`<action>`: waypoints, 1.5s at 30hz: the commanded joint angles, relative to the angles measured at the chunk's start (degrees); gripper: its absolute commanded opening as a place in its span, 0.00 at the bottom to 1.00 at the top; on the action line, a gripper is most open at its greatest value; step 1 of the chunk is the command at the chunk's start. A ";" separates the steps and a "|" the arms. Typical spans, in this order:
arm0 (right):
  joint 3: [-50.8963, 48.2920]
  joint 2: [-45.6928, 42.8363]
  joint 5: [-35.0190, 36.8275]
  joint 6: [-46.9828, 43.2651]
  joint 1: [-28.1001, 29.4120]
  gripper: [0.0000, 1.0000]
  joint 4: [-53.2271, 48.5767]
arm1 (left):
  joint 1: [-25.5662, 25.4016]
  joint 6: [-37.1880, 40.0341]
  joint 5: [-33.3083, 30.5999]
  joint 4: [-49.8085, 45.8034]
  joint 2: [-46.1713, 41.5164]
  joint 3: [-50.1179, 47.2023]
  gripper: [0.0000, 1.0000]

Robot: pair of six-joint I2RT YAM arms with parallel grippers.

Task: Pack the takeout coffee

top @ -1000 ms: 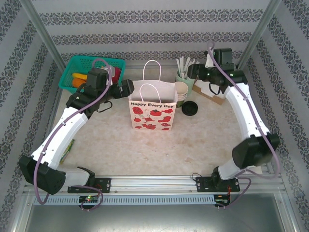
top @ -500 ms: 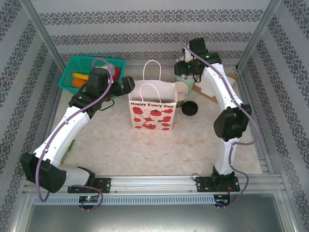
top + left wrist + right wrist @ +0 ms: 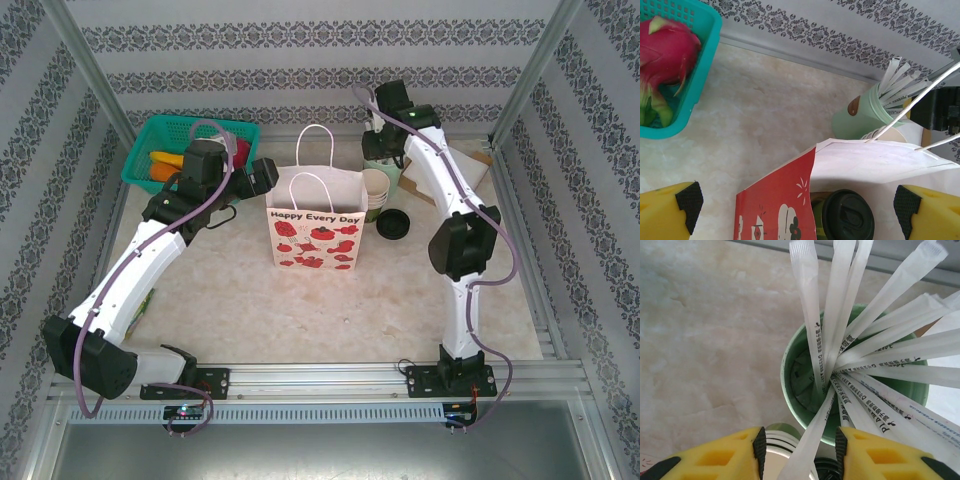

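Note:
The takeout coffee, a dark green cup with a black lid, sits inside the open paper bag, low in the left wrist view. My left gripper is open wide over the bag's left end, its pads well apart on either side of the mouth. The bag stands upright mid-table, white with red prints. My right gripper hangs over the pale green holder of white wrapped sticks. Its jaws stand partly apart around one white stick, with a gap on each side.
A stack of cream paper cups stands right of the bag, in front of the holder. A black round lid lies on the table near them. A teal basket with fruit sits back left. A cardboard piece lies back right.
The right arm moved a little left and came down lower over the stick holder, and its jaws narrowed. The left arm and bag stayed put.

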 commanded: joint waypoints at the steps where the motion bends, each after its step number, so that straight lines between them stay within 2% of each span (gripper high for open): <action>1: 1.55 0.62 1.62 -1.10 0.68 0.41 -1.28 | -0.15 1.25 -1.40 -2.14 0.26 1.84 1.00; 13: 2.33 -1.52 2.07 -1.50 0.97 0.07 -1.25 | -0.14 1.34 -1.06 -2.44 0.14 1.62 1.00; 18: 2.11 -4.97 1.82 -2.55 1.06 0.00 -1.81 | -0.14 1.16 -1.00 -2.17 0.42 1.56 1.00; 22: 1.96 -8.43 -0.45 -3.41 0.90 0.00 -2.97 | -0.06 0.53 -1.96 -2.38 0.77 1.69 1.00; 29: 0.82 -16.85 -5.27 -4.02 0.54 0.00 -5.33 | 0.80 -5.44 -10.88 -9.80 3.83 4.87 1.00; 37: -0.89 -27.68 -14.17 -4.06 -2.82 0.00 -7.81 | 1.90 -9.92 -17.31 -15.52 8.09 8.10 1.00; 42: -0.83 -33.46 -19.06 -3.01 -5.17 0.00 -11.29 | 2.16 -10.70 -14.72 -14.55 9.89 7.76 1.00; 45: -1.48 -37.12 -28.88 -1.75 -6.67 0.00 -13.20 | 2.15 -9.63 -11.17 -14.14 10.82 7.85 1.00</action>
